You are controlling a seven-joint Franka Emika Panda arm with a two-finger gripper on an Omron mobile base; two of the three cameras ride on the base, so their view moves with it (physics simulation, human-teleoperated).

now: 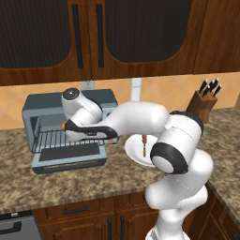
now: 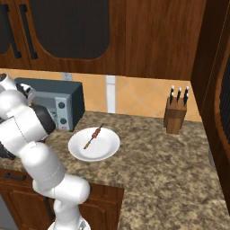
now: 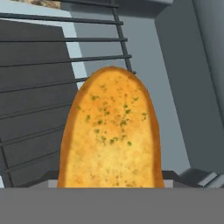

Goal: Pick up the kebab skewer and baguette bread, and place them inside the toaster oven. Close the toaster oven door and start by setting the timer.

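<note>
Baguette bread (image 3: 111,131) sits close before the hand camera, over the wire rack (image 3: 39,78) inside the toaster oven (image 1: 51,117); whether the jaws hold it I cannot tell. Its door (image 1: 70,157) lies dropped open on the worktop (image 1: 56,183). Right of the oven, the kebab skewer (image 2: 93,137) rests on a white plate (image 2: 105,150).

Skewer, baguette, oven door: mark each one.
kebab skewer (image 2: 93,138), right base view, mid-stick on the plate.
baguette bread (image 3: 111,131), hand view, crust centre.
toaster oven door (image 1: 69,153), left base view, dark glass of the lowered panel.
</note>
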